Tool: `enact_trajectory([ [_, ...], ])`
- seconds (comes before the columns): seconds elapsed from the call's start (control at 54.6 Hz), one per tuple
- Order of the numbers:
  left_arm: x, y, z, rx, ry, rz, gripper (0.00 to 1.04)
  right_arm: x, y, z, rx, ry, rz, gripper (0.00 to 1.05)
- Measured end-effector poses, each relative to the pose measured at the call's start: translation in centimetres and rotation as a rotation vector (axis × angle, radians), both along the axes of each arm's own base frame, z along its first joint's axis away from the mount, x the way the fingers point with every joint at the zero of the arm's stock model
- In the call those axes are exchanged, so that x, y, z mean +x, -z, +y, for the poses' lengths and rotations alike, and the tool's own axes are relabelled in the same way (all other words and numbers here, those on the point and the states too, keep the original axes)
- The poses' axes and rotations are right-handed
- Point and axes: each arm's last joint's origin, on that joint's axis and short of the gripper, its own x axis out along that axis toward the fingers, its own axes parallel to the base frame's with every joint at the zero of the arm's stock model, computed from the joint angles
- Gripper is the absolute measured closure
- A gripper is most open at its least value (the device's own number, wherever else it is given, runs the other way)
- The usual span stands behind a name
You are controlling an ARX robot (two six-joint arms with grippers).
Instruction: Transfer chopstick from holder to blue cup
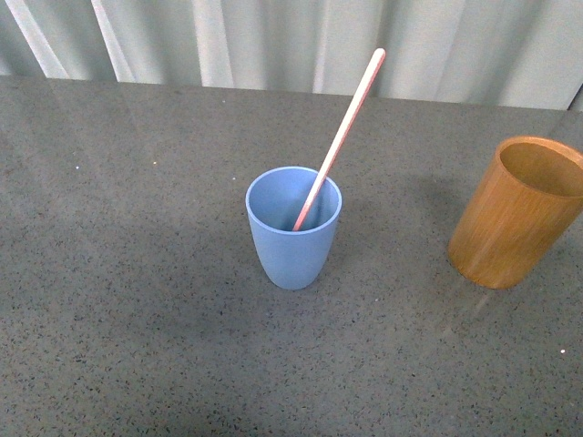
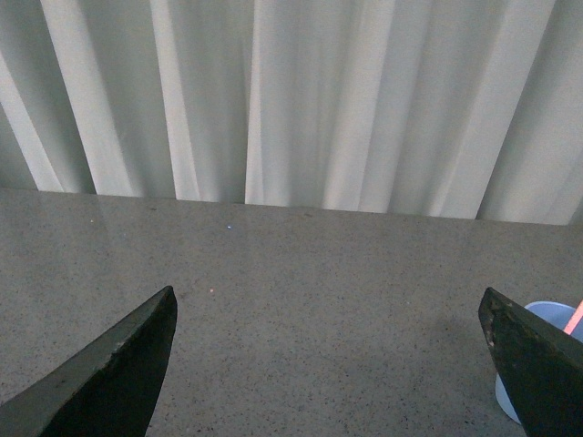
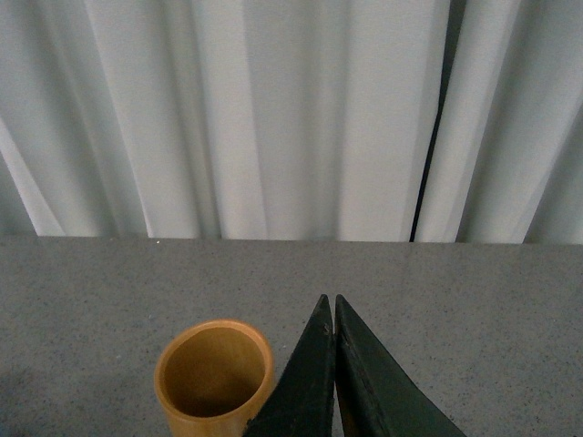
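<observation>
The blue cup (image 1: 293,228) stands upright in the middle of the grey table. The pink chopstick (image 1: 344,131) stands in it, leaning up and to the right. The orange-brown wooden holder (image 1: 516,211) stands at the right and looks empty. Neither arm shows in the front view. In the left wrist view my left gripper (image 2: 328,305) is open and empty, with the blue cup (image 2: 539,319) and a bit of the chopstick (image 2: 574,319) beside one finger. In the right wrist view my right gripper (image 3: 329,300) is shut on nothing, next to the holder (image 3: 213,378).
A white pleated curtain (image 1: 273,41) hangs behind the table's far edge. The grey speckled tabletop (image 1: 118,273) stretches left of the cup and in front of it.
</observation>
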Motion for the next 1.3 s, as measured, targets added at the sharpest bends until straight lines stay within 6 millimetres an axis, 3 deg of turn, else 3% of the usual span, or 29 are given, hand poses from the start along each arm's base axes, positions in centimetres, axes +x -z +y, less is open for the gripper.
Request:
enact_trajectory([
  [0.165, 0.0, 0.0, 0.0, 0.0, 0.0, 0.0, 0.07, -1.1, 0.9, 0.0, 0.0, -0.003, -0.007, 1.04],
  [0.55, 0.0, 0.0, 0.0, 0.0, 0.0, 0.0, 0.07, -3.1, 0.1, 0.0, 0.0, -0.002, -0.035, 1.04],
  [1.301, 0.0, 0.0, 0.0, 0.0, 0.0, 0.0, 0.07, -4.9, 0.0, 0.0, 0.0, -0.002, -0.039, 1.04],
])
